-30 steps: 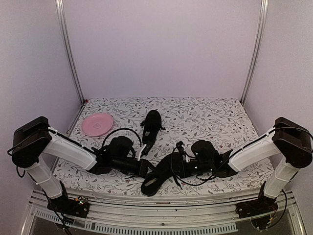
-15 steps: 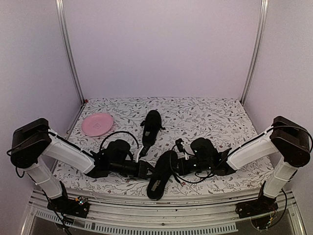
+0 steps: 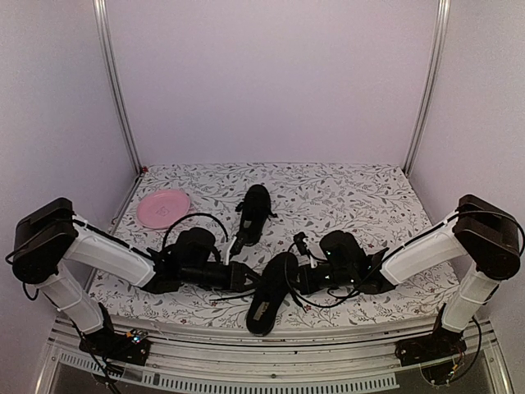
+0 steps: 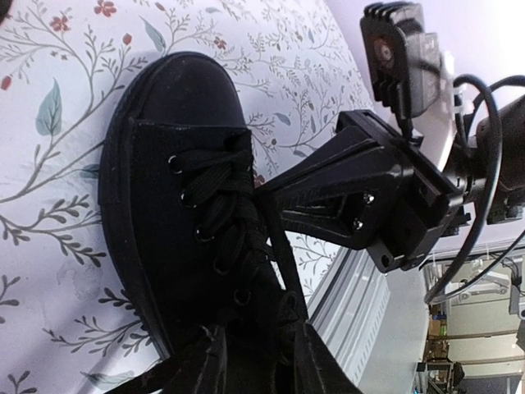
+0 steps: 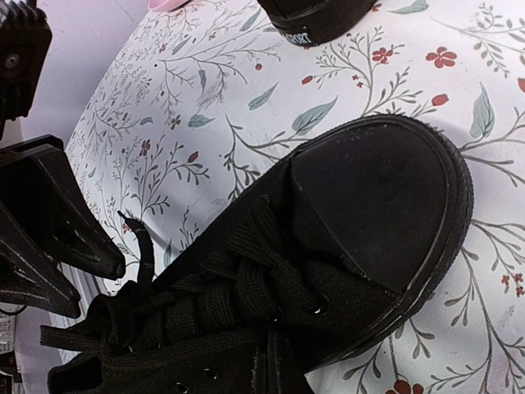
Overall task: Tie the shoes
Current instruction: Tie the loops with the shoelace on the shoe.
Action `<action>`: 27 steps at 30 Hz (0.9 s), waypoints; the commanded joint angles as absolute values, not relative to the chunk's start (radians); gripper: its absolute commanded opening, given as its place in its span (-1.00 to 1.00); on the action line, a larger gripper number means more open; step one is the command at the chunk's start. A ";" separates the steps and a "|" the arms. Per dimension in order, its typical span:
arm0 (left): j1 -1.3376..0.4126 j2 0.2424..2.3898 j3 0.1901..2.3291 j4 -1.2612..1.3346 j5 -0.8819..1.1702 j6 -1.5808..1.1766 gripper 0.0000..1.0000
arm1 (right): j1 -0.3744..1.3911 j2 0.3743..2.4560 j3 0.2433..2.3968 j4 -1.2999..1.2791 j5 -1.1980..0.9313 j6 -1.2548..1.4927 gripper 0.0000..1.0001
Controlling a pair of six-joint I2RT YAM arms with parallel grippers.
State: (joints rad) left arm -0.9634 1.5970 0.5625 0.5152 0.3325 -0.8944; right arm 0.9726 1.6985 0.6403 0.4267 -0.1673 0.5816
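One black shoe [image 3: 269, 293] lies near the front edge between my grippers, toe pointing away. The other shoe [image 3: 255, 212] lies farther back at the middle. My left gripper [image 3: 244, 277] is at the near shoe's left side. In the left wrist view its fingers [image 4: 201, 361] stand apart over the shoe's opening [image 4: 189, 189] with laces between them. My right gripper [image 3: 297, 277] is at the shoe's right side. In the left wrist view it [image 4: 267, 193] tapers shut onto a lace strand [image 4: 283, 254]. The right wrist view shows the laced front [image 5: 271, 279] and the left gripper [image 5: 94, 283].
A pink plate [image 3: 163, 208] sits at the back left. The table's front edge and metal rail [image 3: 271, 336] lie just beyond the near shoe's heel. Black cables loop over both wrists [image 3: 197, 220].
The near shoe has turned and slid a little right, now lying straighter between the grippers. The right wrist has hardly moved; the left one moved slightly away from the front edge.
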 commanded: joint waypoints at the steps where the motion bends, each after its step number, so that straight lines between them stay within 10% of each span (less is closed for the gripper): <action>1: -0.951 1.618 0.590 0.500 0.361 -0.881 -0.45 | 0.964 1.681 0.634 0.448 -0.171 0.565 -0.96; 10: -0.953 1.662 0.606 0.515 0.387 -0.881 -0.54 | 0.964 1.678 0.632 0.450 -0.176 0.563 -0.96; 17: -0.953 1.647 0.596 0.555 0.379 -0.880 -1.00 | 0.984 1.624 0.620 0.448 -0.183 0.542 -0.96; 27: -0.951 1.618 0.601 0.555 0.369 -0.791 -1.00 | 1.084 1.560 0.644 0.399 -0.171 0.531 -0.96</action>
State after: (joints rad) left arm -0.9627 1.6413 0.5884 0.5346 0.3649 -0.8440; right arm 1.0580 1.5669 0.6262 0.4255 -0.1741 0.5411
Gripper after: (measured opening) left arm 0.003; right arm 0.023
